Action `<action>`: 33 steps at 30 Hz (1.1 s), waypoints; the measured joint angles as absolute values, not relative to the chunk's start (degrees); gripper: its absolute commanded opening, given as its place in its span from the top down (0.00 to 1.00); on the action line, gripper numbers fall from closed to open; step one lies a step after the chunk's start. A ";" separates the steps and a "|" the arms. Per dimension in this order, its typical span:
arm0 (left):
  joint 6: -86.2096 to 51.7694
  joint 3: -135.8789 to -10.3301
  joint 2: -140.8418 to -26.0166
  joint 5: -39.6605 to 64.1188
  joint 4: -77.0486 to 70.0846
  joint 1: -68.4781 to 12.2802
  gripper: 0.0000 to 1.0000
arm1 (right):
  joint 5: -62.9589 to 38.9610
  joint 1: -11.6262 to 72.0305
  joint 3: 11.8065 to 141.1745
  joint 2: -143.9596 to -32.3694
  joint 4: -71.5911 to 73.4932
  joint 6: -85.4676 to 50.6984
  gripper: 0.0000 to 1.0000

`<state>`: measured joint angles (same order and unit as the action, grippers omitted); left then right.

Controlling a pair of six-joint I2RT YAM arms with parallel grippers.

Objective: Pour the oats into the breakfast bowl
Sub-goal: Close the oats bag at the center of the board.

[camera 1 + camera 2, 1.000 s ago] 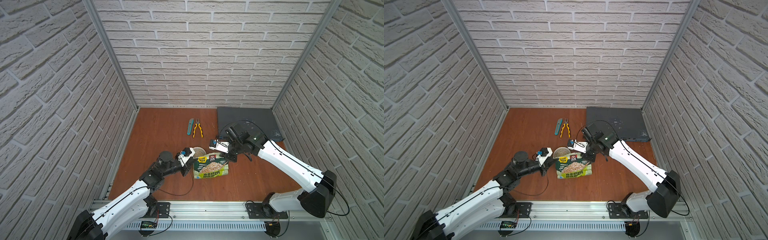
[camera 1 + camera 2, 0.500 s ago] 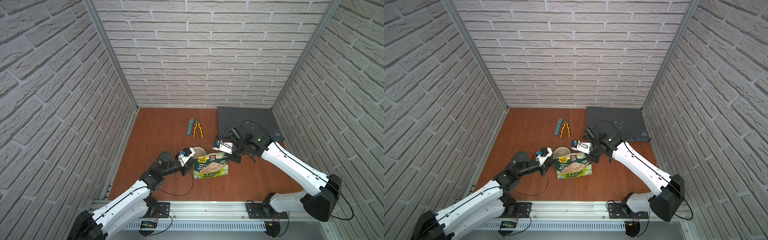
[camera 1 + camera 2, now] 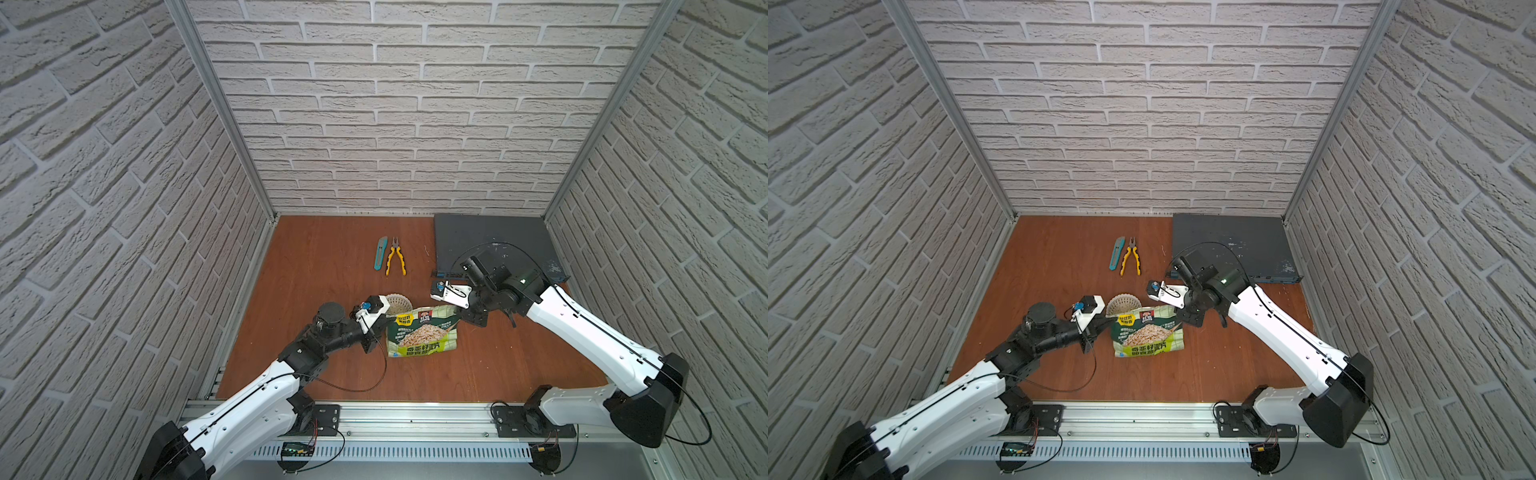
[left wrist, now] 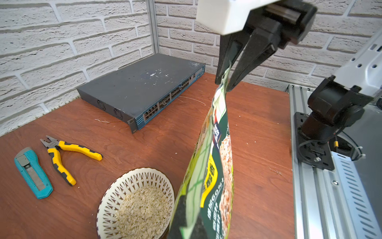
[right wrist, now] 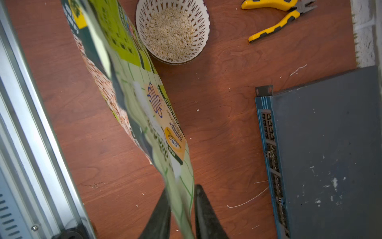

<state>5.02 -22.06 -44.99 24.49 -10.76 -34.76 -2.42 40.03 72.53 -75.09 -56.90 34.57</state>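
The white lattice breakfast bowl point(image 3: 400, 303) point(image 3: 1123, 303) stands mid-table with a heap of pale oats point(image 4: 142, 209) point(image 5: 168, 31) inside its wall point(image 4: 115, 192) point(image 5: 201, 22). Just in front of it hangs the green oats pouch point(image 3: 422, 332) point(image 3: 1148, 332) point(image 4: 215, 165) point(image 5: 132, 87), stretched between both grippers. My left gripper point(image 3: 382, 324) point(image 3: 1104, 324) is shut on the pouch's left top corner. My right gripper point(image 3: 461, 313) point(image 3: 1179, 316) point(image 4: 223, 84) point(image 5: 182, 188) stands at the right top corner. Its jaws are parted a little, with the thin pouch edge loose between them.
Yellow pliers point(image 3: 395, 262) and a teal utility knife point(image 3: 380, 253) lie behind the bowl. A dark network switch point(image 3: 494, 245) fills the back right corner. An aluminium rail point(image 3: 415, 411) runs along the table's front edge. A few stray flakes dot the wood.
The right arm has shifted slightly to the right. The pouch, the bowl and the left arm stay where they were.
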 measured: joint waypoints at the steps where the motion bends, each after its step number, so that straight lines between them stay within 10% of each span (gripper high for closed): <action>1: 5.04 -22.06 -44.91 24.45 -10.74 -34.76 0.79 | -2.96 39.97 72.53 -74.98 -56.86 34.41 0.66; 9: 4.82 -22.13 -44.40 24.93 -12.56 -34.41 0.64 | -9.89 40.16 73.14 -75.59 -55.27 34.50 0.64; 15: 4.93 -23.42 -45.39 25.96 -12.84 -34.41 0.84 | -12.95 41.50 74.78 -79.05 -53.45 34.65 0.66; 19: 5.06 -23.46 -45.87 26.48 -13.21 -34.41 0.99 | -13.47 41.74 74.89 -80.40 -53.32 35.40 0.96; 22: 5.10 -23.46 -45.95 26.61 -13.32 -34.41 1.00 | -13.74 41.78 75.09 -80.58 -53.76 35.53 0.96; 28: 5.04 -23.46 -46.02 26.65 -13.37 -34.41 1.00 | -14.52 41.89 75.37 -80.58 -53.25 35.42 0.67; 33: 5.04 -23.55 -46.13 26.68 -13.37 -34.41 1.00 | -17.28 43.22 76.90 -82.19 -51.11 35.38 0.84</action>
